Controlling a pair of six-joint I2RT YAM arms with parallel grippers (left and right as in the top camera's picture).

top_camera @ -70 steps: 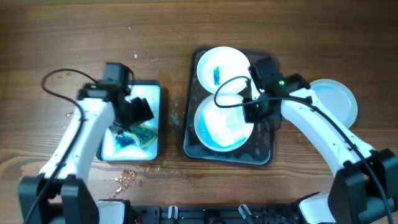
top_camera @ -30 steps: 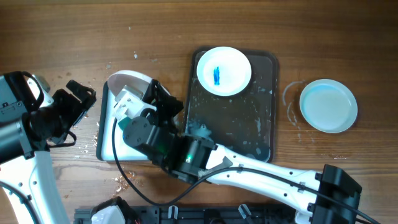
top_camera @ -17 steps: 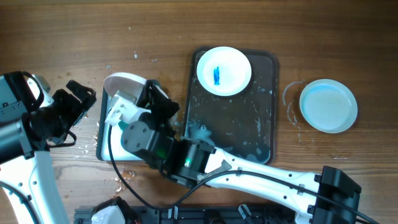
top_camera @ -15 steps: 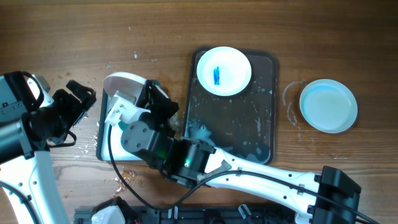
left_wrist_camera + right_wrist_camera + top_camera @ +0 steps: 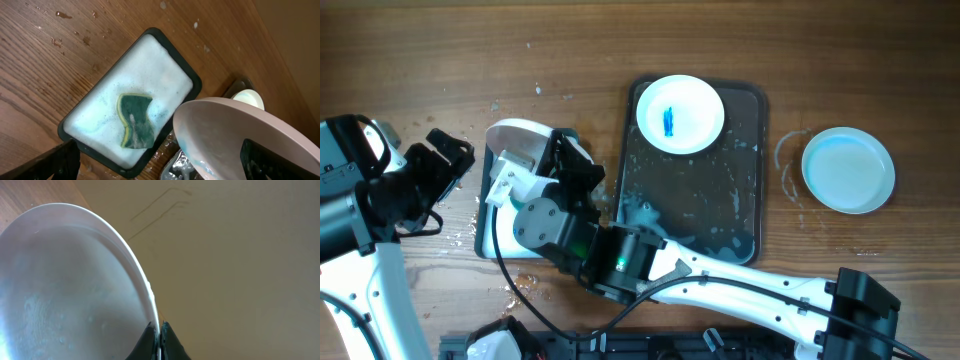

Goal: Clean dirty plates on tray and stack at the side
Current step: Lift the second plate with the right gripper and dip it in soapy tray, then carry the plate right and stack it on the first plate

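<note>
My right gripper [image 5: 535, 158] is shut on the rim of a wet white plate [image 5: 518, 136] and holds it tilted above the small soapy tray [image 5: 483, 228]. The right wrist view shows the fingers [image 5: 159, 334] pinching that plate's [image 5: 65, 290] edge. My left gripper [image 5: 438, 168] is open and empty at the left; its wide-apart fingers [image 5: 160, 167] are beside the held plate [image 5: 240, 135]. A second plate [image 5: 680, 110] with a blue smear lies at the far end of the dark grey tray [image 5: 700, 205]. A third plate [image 5: 848, 168] with a pale blue film sits on the table at the right.
The small dark-rimmed tray [image 5: 150, 65] holds white foam and a green-and-yellow sponge [image 5: 136, 120]. Water drops and smears lie on the wood around both trays. My right arm [image 5: 720, 275] stretches across the front of the table.
My right arm has carried a plate from the dark tray to above the soapy tray. My left arm has pulled back to the left. In the last second the plate drifted slightly left.
</note>
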